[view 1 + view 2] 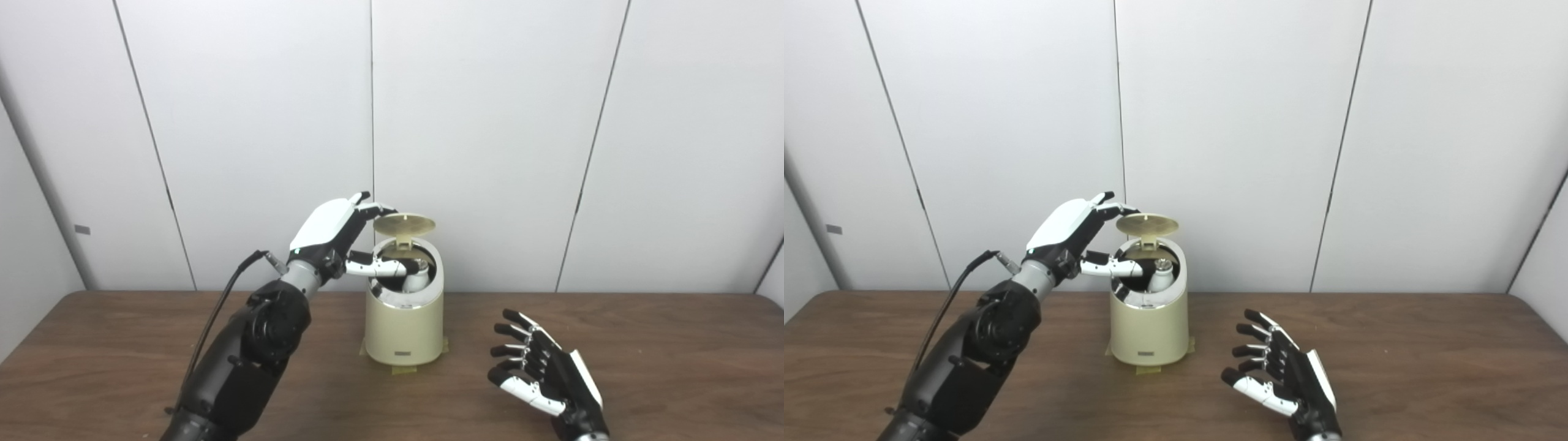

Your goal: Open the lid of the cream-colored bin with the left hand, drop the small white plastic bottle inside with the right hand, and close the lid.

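The left hand (334, 236) has its fingertips on the rim of the raised lid (404, 225), holding it up, thumb reaching across the cream-colored bin (404, 324) opening. The small white plastic bottle (1160, 277) stands inside the bin, near the desk's (674, 343) far edge. The right hand (1283, 376) hovers spread and empty, right of the bin.

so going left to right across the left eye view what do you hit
left hand at the raised lid → cream-colored bin with the small white plastic bottle inside → right hand, open over the table
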Motion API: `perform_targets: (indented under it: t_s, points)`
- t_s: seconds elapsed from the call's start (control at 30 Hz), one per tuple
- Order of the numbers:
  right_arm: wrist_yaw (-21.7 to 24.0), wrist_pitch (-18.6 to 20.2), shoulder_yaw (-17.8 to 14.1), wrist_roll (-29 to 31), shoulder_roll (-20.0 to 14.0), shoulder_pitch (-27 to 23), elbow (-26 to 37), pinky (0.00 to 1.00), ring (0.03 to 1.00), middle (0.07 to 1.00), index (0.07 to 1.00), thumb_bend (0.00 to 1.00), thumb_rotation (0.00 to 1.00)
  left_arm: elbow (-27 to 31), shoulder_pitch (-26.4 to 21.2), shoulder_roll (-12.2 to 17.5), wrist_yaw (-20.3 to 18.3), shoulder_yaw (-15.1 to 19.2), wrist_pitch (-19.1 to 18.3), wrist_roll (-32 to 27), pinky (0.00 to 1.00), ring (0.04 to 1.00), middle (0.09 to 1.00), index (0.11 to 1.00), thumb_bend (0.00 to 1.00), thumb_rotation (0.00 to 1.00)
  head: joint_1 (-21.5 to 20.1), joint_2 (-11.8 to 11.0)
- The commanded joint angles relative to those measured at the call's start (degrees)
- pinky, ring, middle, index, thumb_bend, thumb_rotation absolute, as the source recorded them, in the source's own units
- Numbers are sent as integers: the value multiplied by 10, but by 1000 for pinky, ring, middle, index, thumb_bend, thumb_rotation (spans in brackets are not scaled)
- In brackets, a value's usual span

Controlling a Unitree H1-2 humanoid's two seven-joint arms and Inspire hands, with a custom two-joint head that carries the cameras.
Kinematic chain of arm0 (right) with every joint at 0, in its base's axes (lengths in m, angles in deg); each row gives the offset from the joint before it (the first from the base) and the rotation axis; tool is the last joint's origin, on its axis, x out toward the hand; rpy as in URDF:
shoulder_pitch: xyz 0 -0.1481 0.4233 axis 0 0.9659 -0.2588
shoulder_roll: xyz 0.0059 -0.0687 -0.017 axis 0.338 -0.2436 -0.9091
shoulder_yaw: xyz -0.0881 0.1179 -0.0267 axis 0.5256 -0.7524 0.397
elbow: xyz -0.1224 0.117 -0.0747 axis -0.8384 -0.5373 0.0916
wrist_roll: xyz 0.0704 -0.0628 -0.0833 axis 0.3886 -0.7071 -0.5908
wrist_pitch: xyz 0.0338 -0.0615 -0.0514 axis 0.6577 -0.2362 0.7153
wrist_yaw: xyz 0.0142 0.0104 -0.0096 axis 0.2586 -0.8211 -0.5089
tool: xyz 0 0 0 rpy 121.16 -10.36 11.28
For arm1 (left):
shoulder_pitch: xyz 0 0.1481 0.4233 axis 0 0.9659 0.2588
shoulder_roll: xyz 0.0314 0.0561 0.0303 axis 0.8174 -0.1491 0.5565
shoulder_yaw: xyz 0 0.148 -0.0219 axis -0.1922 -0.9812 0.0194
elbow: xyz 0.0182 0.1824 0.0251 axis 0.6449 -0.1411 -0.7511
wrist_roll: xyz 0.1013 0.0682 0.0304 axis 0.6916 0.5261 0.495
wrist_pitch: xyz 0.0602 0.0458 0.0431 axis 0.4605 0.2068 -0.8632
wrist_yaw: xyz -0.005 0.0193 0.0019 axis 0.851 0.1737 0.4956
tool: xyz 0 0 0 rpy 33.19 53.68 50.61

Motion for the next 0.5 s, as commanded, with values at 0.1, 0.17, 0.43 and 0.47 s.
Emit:
perform_targets:
  t_s: [0.1,0.17,0.43,0.47]
  points:
    - [-6,-20,-1,-4,-1,-15,17,546,652,791,845,845,392,38,-18,15,-6,6,17,-6,1000,1000,840,792,899,540,-1,1]
    - [-7,-19,-1,-4,0,-15,17,545,651,789,844,849,390,50,-14,18,-15,7,14,-9,1000,1000,844,793,900,539,-1,1]
    - [-8,-18,-2,-3,1,-16,16,554,661,791,844,855,384,96,3,26,-42,12,7,-17,1000,1000,850,796,904,549,-3,4]
    - [-7,-18,-2,-3,2,-16,17,554,660,791,843,854,384,101,5,25,-48,15,4,-23,1000,1000,854,798,907,549,-4,4]
